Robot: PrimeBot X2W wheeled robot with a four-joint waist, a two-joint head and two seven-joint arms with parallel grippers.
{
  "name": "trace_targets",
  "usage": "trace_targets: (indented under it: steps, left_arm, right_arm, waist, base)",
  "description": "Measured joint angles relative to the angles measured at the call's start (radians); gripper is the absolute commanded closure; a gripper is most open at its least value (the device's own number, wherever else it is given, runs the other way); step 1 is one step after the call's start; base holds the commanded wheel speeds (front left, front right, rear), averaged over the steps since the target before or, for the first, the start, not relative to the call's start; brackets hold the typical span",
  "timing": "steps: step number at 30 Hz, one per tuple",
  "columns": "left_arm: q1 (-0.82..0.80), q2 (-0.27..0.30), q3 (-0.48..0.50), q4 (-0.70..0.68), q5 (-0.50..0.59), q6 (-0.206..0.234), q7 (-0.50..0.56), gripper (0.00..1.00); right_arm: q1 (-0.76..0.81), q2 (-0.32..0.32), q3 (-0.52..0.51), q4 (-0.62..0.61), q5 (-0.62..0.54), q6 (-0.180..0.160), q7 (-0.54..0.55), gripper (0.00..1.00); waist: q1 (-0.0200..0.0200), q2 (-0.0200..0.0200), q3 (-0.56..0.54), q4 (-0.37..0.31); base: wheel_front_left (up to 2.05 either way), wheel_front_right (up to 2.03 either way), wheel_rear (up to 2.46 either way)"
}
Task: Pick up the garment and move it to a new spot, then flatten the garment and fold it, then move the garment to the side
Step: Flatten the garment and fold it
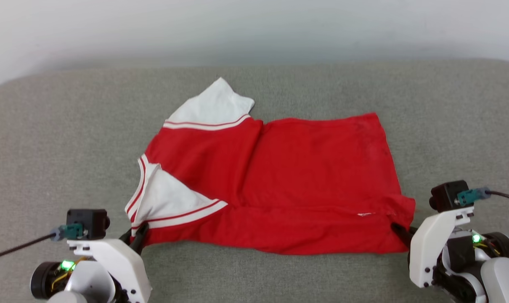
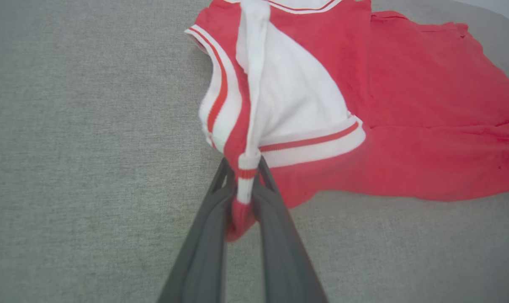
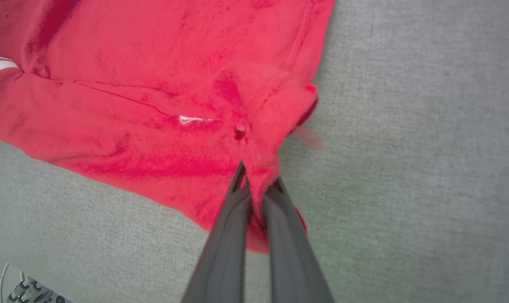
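Two tools: left tool (image 2: 244,168) clamped on white striped trim, right tool (image 3: 258,174) clamped on red hem
Red garment (image 1: 305,181): lay spread on grey counter (image 1: 48,139)
Hidden: tool tips, under cloth in head view

Left arm: low at near left. Left wrist shell (image 1: 115,265) white, tilted up and toward the right; left camera block (image 1: 87,223) black, sitting on top; green light lit at the joint. Left gripper (image 1: 133,237): dark fingers drawn close, clamped on a bunched edge of the garment (image 1: 305,176).

Right arm: low at near right, pale forearm (image 1: 503,277) entering from the corner. Right wrist shell (image 1: 430,248) white, leaning left; right camera block (image 1: 449,195) above it; green light lit. Right gripper (image 1: 399,232): fingers pinched together on the garment's near right corner, tips pointing left and slightly far.
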Motion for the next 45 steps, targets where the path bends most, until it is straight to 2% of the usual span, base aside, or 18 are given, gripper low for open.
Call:
trace_targets:
  steps: [11, 16, 17, 18, 19, 22, 26, 30, 37, 42, 45]
  left_arm:
    - [0.161, 0.023, 0.004, -0.043, -0.013, 0.065, 0.009, 1.00]
    - [0.238, 0.003, 0.001, -0.015, -0.057, 0.073, 0.016, 1.00]
    - [0.241, -0.007, 0.004, -0.003, -0.069, 0.070, 0.010, 0.82]
    - [0.241, -0.016, 0.001, 0.012, -0.078, 0.066, 0.010, 0.50]
    - [0.241, -0.023, -0.004, 0.036, -0.079, 0.058, 0.006, 0.00]
    - [0.222, -0.041, -0.003, 0.085, -0.075, 0.050, -0.026, 0.00]
    - [0.182, -0.043, 0.008, 0.101, -0.047, 0.042, -0.080, 0.00]
    - [0.131, -0.033, 0.028, 0.093, -0.006, 0.044, -0.143, 0.00]
    - [0.007, -0.030, 0.055, 0.078, 0.044, 0.049, -0.212, 0.00]
    - [-0.139, -0.008, 0.079, 0.097, 0.060, 0.024, -0.224, 0.00]
    - [-0.243, 0.006, 0.080, 0.112, 0.060, -0.003, -0.195, 0.00]
  right_arm:
    - [0.126, -0.018, 0.009, -0.086, 0.012, 0.000, 0.026, 1.00]
    - [0.203, -0.005, -0.008, -0.075, 0.035, 0.000, 0.026, 1.00]
    - [0.217, -0.003, -0.006, -0.064, 0.031, 0.000, 0.021, 0.87]
    - [0.230, 0.001, -0.007, -0.050, 0.034, 0.000, 0.016, 0.51]
    - [0.240, 0.010, -0.008, -0.039, 0.038, 0.000, 0.001, 0.00]
    - [0.247, 0.011, 0.004, -0.032, 0.025, 0.000, -0.091, 0.00]
    - [0.245, 0.019, 0.002, -0.073, 0.010, 0.000, -0.268, 0.00]
    - [0.235, 0.027, -0.060, -0.119, -0.069, 0.000, -0.412, 0.00]
    - [0.195, 0.087, -0.105, -0.205, -0.173, 0.000, -0.526, 0.00]
    - [0.134, 0.124, -0.109, -0.279, -0.221, 0.000, -0.594, 0.00]
    - [0.089, 0.144, -0.107, -0.303, -0.235, 0.000, -0.626, 0.00]
  waist:
    - [0.0000, 0.0000, -0.129, -0.006]
    - [-0.0001, 0.0000, -0.147, -0.013]
    - [-0.0001, 0.0000, -0.147, -0.013]
    - [0.0000, 0.0000, -0.147, -0.013]
    - [-0.0001, 0.0000, -0.148, -0.013]
    - [-0.0001, 0.0000, -0.151, -0.017]
    - [-0.0001, 0.0000, -0.162, -0.031]
    - [-0.0001, 0.0000, -0.169, -0.055]
    - [-0.0001, 0.0000, -0.146, -0.103]
    - [-0.0001, 0.0000, -0.071, -0.131]
    - [0.0000, 0.0000, -0.007, -0.149]
  base:
    - [0.00, 0.00, 0.00]
    - [0.00, 0.00, 0.00]
    - [0.00, 0.00, 0.00]
    - [0.00, 0.00, 0.00]
    - [0.00, 0.00, 0.00]
    - [0.00, 0.00, 0.00]
    - [0.00, 0.00, 0.00]
    - [0.00, 0.00, 0.00]
    - [0.00, 0.00, 0.00]
    - [0.00, 0.00, 0.00]
    - [0.00, 0.00, 0.00]
